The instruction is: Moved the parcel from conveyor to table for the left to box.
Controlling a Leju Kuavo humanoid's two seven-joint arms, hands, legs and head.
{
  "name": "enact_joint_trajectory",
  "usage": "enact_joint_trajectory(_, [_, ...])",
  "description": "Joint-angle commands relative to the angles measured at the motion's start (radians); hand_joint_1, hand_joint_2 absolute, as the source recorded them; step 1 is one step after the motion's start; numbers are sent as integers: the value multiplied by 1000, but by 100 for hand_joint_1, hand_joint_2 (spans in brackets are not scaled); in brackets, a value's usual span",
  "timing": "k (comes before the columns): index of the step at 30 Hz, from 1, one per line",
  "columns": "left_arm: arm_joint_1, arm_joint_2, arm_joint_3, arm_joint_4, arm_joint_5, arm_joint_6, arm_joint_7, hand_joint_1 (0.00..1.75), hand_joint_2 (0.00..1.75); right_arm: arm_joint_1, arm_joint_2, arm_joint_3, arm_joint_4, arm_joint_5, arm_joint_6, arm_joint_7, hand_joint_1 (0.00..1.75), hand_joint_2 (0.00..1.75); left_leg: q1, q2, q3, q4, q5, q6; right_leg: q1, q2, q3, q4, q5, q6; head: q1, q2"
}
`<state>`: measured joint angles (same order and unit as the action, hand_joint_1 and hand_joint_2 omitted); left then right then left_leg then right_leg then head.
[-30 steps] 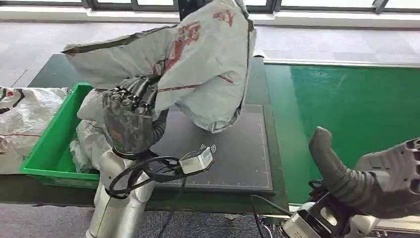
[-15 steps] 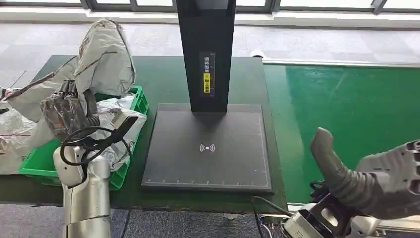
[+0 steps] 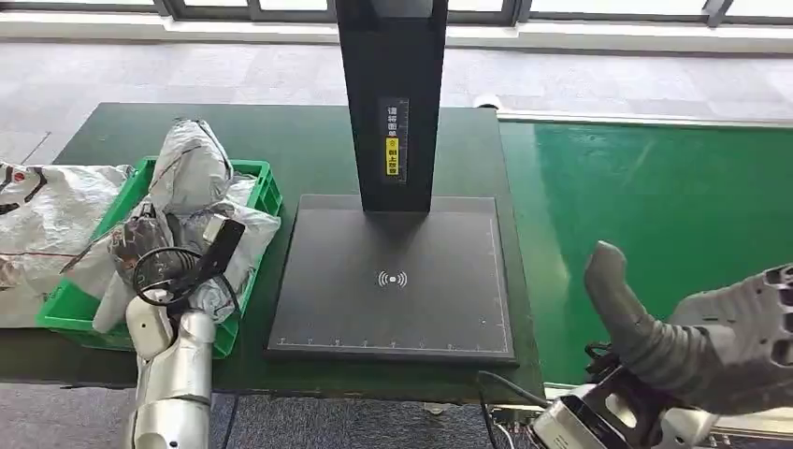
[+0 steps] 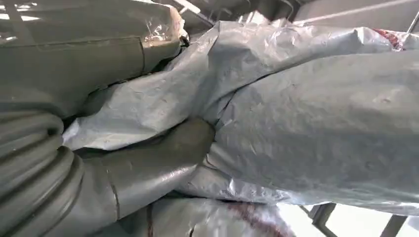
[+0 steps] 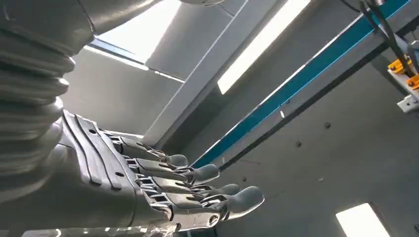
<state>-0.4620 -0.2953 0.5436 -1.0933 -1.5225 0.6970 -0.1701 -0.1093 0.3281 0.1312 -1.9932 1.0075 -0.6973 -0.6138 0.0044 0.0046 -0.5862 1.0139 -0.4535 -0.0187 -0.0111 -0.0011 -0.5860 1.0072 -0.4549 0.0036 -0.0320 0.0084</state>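
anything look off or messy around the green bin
Yes: crumpled grey plastic parcels heap above the green plastic bin's rim, the left hand gripping one. More grey bags lie outside it.

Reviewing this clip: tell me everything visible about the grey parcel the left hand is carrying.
The grey parcel is a soft, crinkled plastic mailer bag, silvery grey with faint red print. It is bunched and folded, its upper end standing up over the green bin at the table's left side, above other grey bags lying in the bin. The left hand holds it; the left wrist view shows the thumb pressed into its creased film. Whether it already rests on the bags below cannot be told.
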Motion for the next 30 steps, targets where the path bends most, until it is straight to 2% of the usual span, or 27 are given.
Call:
enact_joint_trajectory(1, [-62, 21, 91, 141, -6, 1, 5, 175, 175, 55, 21, 9, 41, -5, -1, -4, 0, 175, 0, -1, 2, -2, 0, 0, 0, 0, 1, -1, 0, 0, 0, 0])
enact_joint_trajectory(11, [-62, 21, 91, 141, -6, 1, 5, 175, 175, 55, 21, 9, 41, -5, -1, -4, 0, 175, 1, -1, 2, -3, 1, 0, 1, 0, 2, -3, 1, 0, 0, 0])
enact_joint_trajectory(12, [-70, 19, 91, 135, 13, 1, 2, 0, 175, 54, 21, 9, 43, -3, -1, -6, 0, 175, 1, -1, 2, -2, 0, 0, 1, 0, 2, -2, 0, 0, 0, 0])
enact_joint_trajectory(17, [-61, -32, 177, 47, 77, 1, -136, 0, 175, 49, 21, 15, 47, 12, -1, 15, 0, 175, 1, 0, 2, -3, 1, 0, 1, 1, 2, -4, 1, -1, 0, 0])
enact_joint_trajectory(18, [-64, -52, 223, 20, 100, 1, -201, 0, 175, 45, 21, 14, 52, 13, -1, 20, 0, 175, 1, 0, 1, -1, 0, 0, 1, 0, 2, -2, 0, 0, 0, 0])
enact_joint_trajectory(22, [-77, -54, 300, -16, 225, 1, -350, 0, 175, 35, 21, 13, 63, 23, -1, 35, 0, 175, 1, 1, 1, -1, 0, 0, 1, 2, 1, -2, 1, 0, 0, 0])
enact_joint_trajectory(23, [-82, -54, 320, -20, 261, 1, -383, 0, 0, 34, 21, 14, 66, 25, -1, 38, 0, 175, 1, 1, 2, -3, 1, 0, 2, 2, 2, -3, 1, -1, 0, 0])
enact_joint_trajectory(27, [-116, -54, 408, -7, 353, 1, -516, 0, 0, 32, 21, 12, 69, 40, -1, 58, 0, 175, 1, 1, 1, -1, 0, 0, 1, 1, 1, -1, 0, 0, 0, 0])
enact_joint_trajectory(30, [-118, -54, 402, -9, 379, 1, -528, 0, 0, 36, 21, 9, 61, 49, -1, 70, 0, 175, 1, 0, 1, -2, 0, 0, 1, 1, 1, -2, 1, -1, 0, 0])
